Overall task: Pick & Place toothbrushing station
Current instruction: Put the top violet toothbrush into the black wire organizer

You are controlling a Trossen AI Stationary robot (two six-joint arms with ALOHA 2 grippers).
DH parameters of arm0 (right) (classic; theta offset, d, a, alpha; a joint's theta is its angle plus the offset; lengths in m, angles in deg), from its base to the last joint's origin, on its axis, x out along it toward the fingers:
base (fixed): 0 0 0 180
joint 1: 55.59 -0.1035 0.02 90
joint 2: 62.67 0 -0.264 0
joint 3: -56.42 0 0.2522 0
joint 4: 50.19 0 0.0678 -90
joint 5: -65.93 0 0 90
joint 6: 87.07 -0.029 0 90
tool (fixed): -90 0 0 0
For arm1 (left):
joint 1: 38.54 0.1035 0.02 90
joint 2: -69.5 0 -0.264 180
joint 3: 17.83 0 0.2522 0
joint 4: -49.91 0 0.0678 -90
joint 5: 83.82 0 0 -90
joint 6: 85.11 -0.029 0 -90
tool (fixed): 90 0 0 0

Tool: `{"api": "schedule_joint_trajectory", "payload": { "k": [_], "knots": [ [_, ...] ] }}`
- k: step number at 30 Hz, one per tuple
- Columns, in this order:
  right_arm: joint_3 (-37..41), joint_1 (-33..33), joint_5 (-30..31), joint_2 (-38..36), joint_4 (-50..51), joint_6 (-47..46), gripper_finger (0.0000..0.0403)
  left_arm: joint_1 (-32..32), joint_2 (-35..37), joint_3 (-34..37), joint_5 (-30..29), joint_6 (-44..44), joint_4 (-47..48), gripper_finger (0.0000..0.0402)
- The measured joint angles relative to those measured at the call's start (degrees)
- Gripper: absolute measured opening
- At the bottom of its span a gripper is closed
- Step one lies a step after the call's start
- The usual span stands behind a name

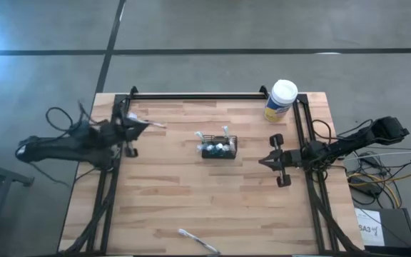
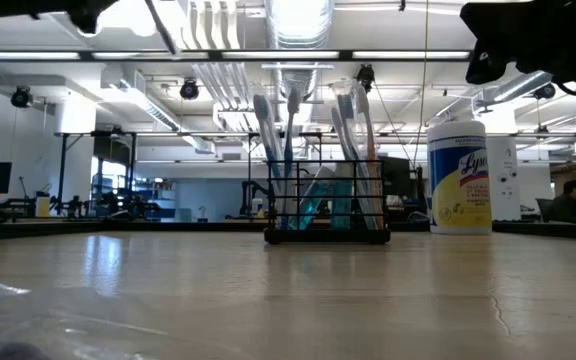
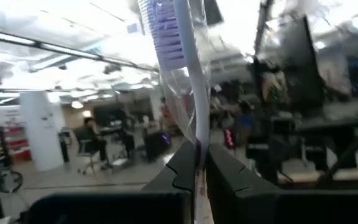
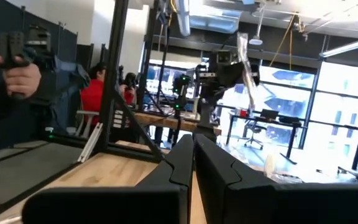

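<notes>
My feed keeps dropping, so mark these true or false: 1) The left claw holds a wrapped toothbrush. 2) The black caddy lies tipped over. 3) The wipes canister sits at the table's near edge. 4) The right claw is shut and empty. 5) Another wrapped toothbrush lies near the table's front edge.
1) True: the left claw is shut on a wrapped toothbrush.
2) False: the caddy stands upright mid-table, brushes in it.
3) False: the canister stands at the far right corner.
4) True: the right claw holds nothing.
5) True: spare toothbrush.
</notes>
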Motion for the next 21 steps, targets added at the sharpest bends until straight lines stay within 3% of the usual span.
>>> {"api": "schedule_joint_trajectory", "payload": {
  "k": [5, 10, 13, 21],
  "knots": [
    [0.00, -0.01, 0.00, 0.00, -0.03, -0.04, 0.0013, 12.68, -15.60, -5.81, 15.75, 3.19, -2.93, 0.0018],
    [0.00, -0.02, 0.00, 0.00, 0.07, -0.26, 0.0013, 23.83, -29.21, -6.64, 28.64, 10.11, -15.45, 0.0018],
    [0.00, -0.04, 0.00, 0.02, 0.26, -0.63, 0.0013, 26.85, -36.38, -6.95, 37.47, 15.92, -26.23, 0.0018],
    [0.00, -0.04, -0.07, 0.07, 0.91, -1.98, 0.0012, 25.68, -51.15, -12.72, 40.78, 16.91, -29.28, 0.0018]
  ]
}}
